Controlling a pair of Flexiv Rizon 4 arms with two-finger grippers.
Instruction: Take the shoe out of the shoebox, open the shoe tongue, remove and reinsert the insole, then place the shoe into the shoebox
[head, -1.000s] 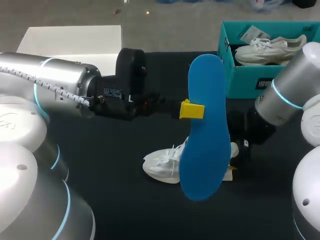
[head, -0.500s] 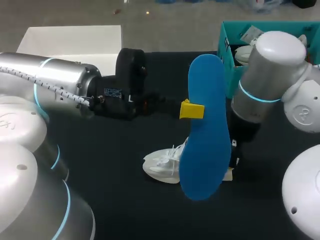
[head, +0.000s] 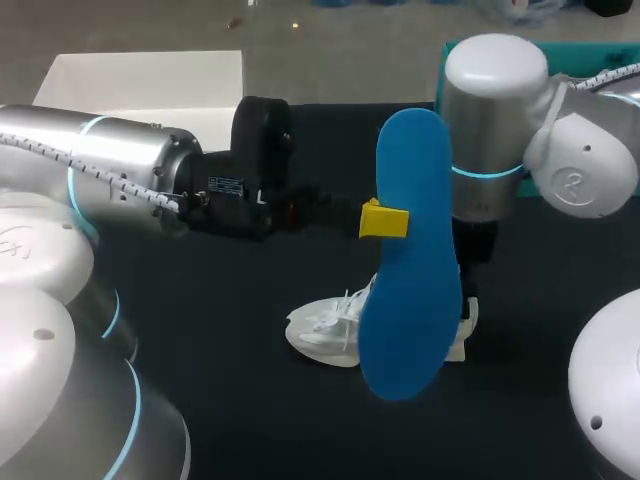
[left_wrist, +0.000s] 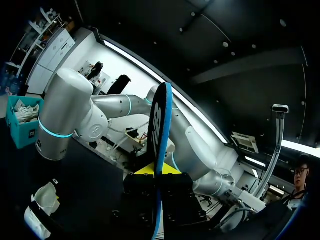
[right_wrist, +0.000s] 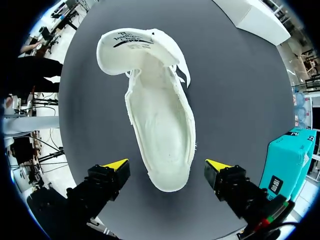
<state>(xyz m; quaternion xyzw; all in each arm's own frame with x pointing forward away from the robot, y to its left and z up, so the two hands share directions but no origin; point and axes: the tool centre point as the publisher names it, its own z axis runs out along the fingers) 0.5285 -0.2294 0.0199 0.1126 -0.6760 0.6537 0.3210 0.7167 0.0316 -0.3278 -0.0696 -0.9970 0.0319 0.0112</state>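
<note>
Two hazards deserve note. First, the blue foam insole (head: 410, 260) is pinched only at its mid-length edge and stands upright and clear of the black bench (head: 220, 330), so its long unsupported ends could swing or slip in the grasp as it is lowered. On entry its leading end may catch the collar and buckle rather than seat flat. Second, the white lace-up shoe (right_wrist: 157, 120) lies loose on the bench with nothing restraining it, and any push from the insole would likely slide or tip it. Its tongue (right_wrist: 127, 47), folded forward over the toe, could also fall back across the opening. The right arm stands just behind the insole in the head view, so contact between the two is a further risk, and the insole hides much of the shoe from that camera. The left end effector (left_wrist: 158, 172) is clamped on the insole, fingers from both sides. The right end effector (right_wrist: 165, 167) is spread wide, holding nothing, its fingers poised either side of the heel without apparent contact. The teal cardboard shoebox (right_wrist: 282, 160) sits apart, beyond the shoe's heel end.
</note>
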